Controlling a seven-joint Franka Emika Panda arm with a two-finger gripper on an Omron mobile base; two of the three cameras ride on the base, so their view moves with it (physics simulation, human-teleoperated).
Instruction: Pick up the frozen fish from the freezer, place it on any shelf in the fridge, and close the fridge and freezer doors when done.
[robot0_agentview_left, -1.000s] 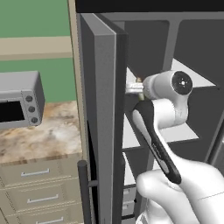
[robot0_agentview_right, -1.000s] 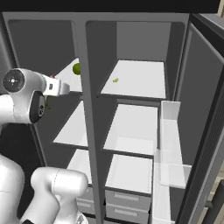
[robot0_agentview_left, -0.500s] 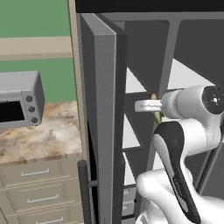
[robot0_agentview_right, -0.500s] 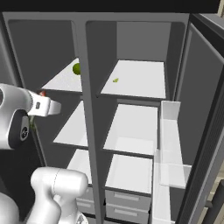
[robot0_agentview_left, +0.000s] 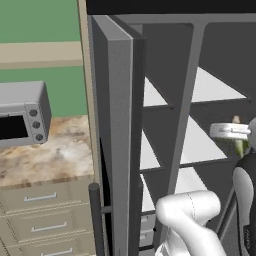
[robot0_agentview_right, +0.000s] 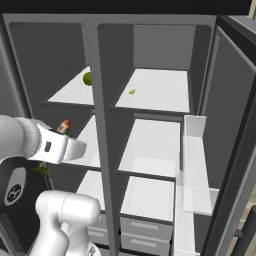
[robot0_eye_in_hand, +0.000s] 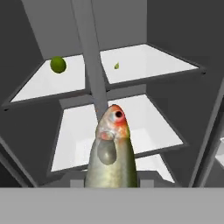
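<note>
Frozen fish (robot0_eye_in_hand: 111, 153) is in my pincer (robot0_eye_in_hand: 111, 186), head pointing away from the hand camera, body running down to the bottom edge where the finger tips sit behind it; I read the jaws as clamped on it, since it hangs there with nothing under it. In the right base view the orange head pokes out above my wrist and the green tail below it, in front of the freezer (robot0_agentview_right: 75, 92), the narrow compartment left of the divider. So pick is done and I judge this as the carry step. Next move calls for swinging across the divider post (robot0_eye_in_hand: 92, 65) into the fridge (robot0_agentview_right: 155, 95) and setting the fish down on the top wide shelf (robot0_agentview_right: 160, 90), keeping the nose clear of the post and the shelf lip. Doors come after: the freezer door (robot0_agentview_left: 120, 125) stands open edge-on in the left base view, the fridge door (robot0_agentview_right: 225, 130) with its pale bins is open at right. Hard to make out: fish tail and my finger tips are cut off in the hand view, and the small green speck (robot0_eye_in_hand: 117, 66) on the top fridge shelf is too tiny to identify. Round green fruit (robot0_eye_in_hand: 58, 64) sits on the top freezer shelf, not my target.
</note>
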